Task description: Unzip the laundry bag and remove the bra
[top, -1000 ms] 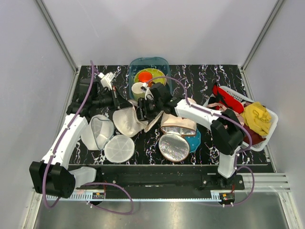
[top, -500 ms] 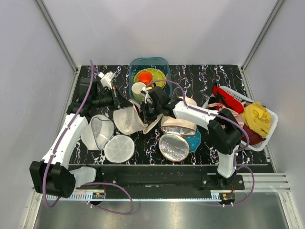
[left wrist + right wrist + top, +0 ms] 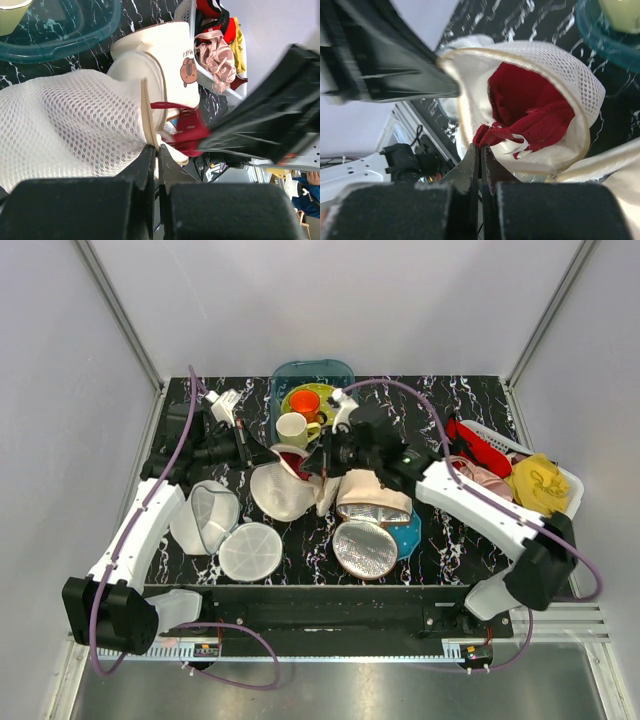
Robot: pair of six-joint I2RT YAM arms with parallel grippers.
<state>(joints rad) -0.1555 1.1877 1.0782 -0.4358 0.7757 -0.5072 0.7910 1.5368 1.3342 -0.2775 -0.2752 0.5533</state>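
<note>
Laundry bag [image 3: 283,496] hangs from the left claw over the middle of the black marbled desk [image 3: 440,400], held so that its unzipped mouth faces the right arm. The left claw [image 3: 156,150] is pinched shut on the tan-bound rim of that mouth, apparently to anchor the mesh and hold the opening spread while the other arm works.

Inside, the maroon bra [image 3: 530,112] is bunched against the white lining, with one fold and a thin strap reaching the near lip. The right claw [image 3: 480,149] is closed on that fold just at the lip. Taking loose fabric rather than a moulded cup looks suited to a straight pull out through the gap.

Judged from this, the zip is done and the extraction is in hand, with most of the bra inside. The bag is pinned at one point only, so it may drag along, or the strap may catch on the rim. A cream cylindrical bag [image 3: 170,55] lies just to the right, close enough to be nudged.
</note>
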